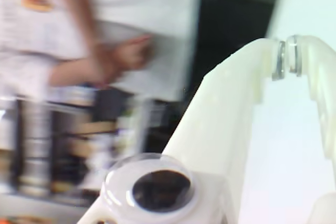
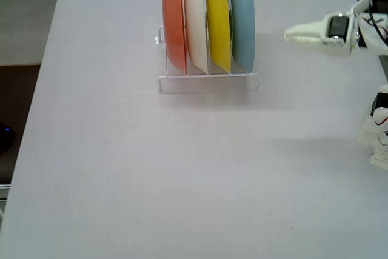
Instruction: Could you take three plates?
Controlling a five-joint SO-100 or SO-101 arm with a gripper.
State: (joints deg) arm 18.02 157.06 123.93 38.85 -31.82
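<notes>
My gripper (image 2: 290, 31) is pressed together and empty, level with the rack (image 2: 209, 80). Nearest it stands the grey-blue plate (image 2: 244, 19), then the yellow plate (image 2: 218, 19) and cream-white plate (image 2: 195, 19): light, stiff, probably slick plastic, so I'd pinch the exposed upper rims.

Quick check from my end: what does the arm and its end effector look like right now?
The end effector is cream-white printed plastic with two tapered fingers; the wrist view shows small clear discs at their tips. A dark servo block sits behind it in the fixed view, with thin red and black cables along the white arm.
</notes>
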